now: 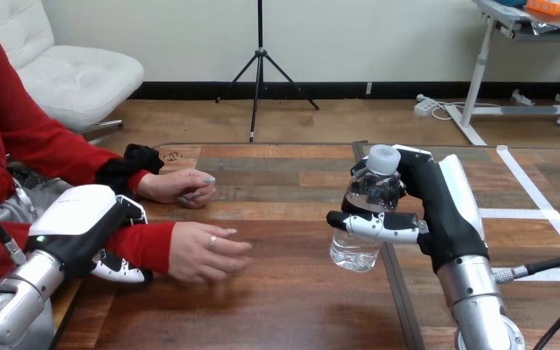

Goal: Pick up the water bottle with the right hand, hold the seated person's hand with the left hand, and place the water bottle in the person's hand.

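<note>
Clear plastic with a white cap (384,158), the bottle (356,244) is gripped by the right hand (445,211). The thumb (379,227) wraps across its front at mid-height and the fingers (408,164) curl round behind its neck, just under the cap. The bottle leans a little, its top toward the palm, with water in its lower part. Its base hangs below the thumb over the wooden table (292,292); whether it touches the boards I cannot tell.

The left hand (87,215) is closed on the person's forearm (146,244), which is in a red sleeve. The white back of the hand lies over the sleeve and its fingers (120,271) show beneath it. Just past those fingers, toward the right hand, the person's near hand (208,251) is held palm down just above the table, fingers loosely bent. The person's far hand (179,186) rests on the table ahead of the left hand.

The near hand and the bottle are well apart, with bare table between them. White tape (532,191) runs along the boards on the outer side of the right hand.
</note>
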Available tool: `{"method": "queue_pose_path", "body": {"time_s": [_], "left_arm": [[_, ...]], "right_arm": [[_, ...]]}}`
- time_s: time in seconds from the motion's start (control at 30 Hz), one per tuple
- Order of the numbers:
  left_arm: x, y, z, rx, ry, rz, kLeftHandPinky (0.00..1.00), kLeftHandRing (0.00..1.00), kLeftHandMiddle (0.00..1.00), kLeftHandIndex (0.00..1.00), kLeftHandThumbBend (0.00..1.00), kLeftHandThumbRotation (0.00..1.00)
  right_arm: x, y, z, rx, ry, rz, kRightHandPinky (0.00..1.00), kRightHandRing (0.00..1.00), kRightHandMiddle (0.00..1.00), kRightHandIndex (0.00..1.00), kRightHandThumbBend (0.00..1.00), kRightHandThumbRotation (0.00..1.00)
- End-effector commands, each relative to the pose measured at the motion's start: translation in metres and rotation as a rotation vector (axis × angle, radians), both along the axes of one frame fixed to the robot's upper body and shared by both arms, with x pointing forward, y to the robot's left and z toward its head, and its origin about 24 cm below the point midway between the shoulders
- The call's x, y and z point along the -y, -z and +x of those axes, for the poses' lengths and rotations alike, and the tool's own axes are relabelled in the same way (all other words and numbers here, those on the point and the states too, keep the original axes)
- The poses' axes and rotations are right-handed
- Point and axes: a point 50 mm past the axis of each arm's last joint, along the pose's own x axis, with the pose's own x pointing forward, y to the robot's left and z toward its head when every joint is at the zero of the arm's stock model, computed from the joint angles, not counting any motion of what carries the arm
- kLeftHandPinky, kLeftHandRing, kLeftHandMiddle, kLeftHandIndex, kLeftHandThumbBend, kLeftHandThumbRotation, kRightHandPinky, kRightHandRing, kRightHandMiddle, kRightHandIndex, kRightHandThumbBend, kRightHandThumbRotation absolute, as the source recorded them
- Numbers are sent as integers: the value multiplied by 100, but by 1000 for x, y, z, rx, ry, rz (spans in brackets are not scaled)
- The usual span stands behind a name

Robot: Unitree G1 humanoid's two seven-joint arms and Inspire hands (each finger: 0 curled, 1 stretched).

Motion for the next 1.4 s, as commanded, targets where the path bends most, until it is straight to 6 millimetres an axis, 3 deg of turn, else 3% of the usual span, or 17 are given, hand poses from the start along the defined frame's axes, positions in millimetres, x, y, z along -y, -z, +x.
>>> {"method": "queue_pose_path", "body": {"time_s": [0.0,1.37], "left_arm": [[23,-31,21,146,83,-123,23,30,39,41,72,14],[51,-49,12,244,281,-253,24,32,43,45,72,17]], "right_arm": [[-14,-37,19,151,-55,19,32,38,45,50,82,0],[-42,-41,47,170,-111,20,32,38,46,49,83,0]]}}
